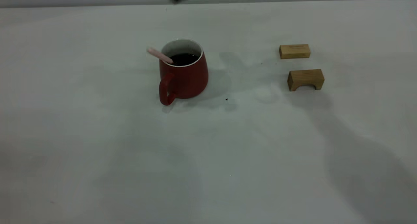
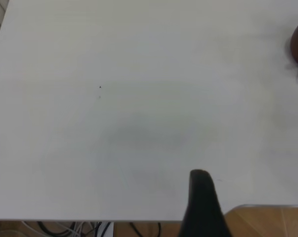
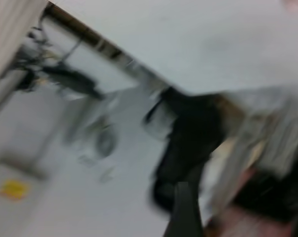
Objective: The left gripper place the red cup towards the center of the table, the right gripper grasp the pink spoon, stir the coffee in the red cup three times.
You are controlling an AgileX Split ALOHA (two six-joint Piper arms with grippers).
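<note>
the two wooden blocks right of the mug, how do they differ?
The far block is a plain solid bar, while the near block has an arched notch cut into its underside, like a small bridge. The far block looks flatter and lower; the near block stands taller. The far block also looks a little paler than the near one. Both are tan wood, lie apart from each other on the table, and sit well clear of the red cup.

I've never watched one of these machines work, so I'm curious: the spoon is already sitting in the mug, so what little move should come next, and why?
Probably nothing more at the cup: the arms should just finish pulling away. The pink spoon leans on the rim of the red cup, its bowl end down in the coffee, with no gripper on it. The cup stands near the middle of the table. Whether three stirs were done cannot be told.
</note>
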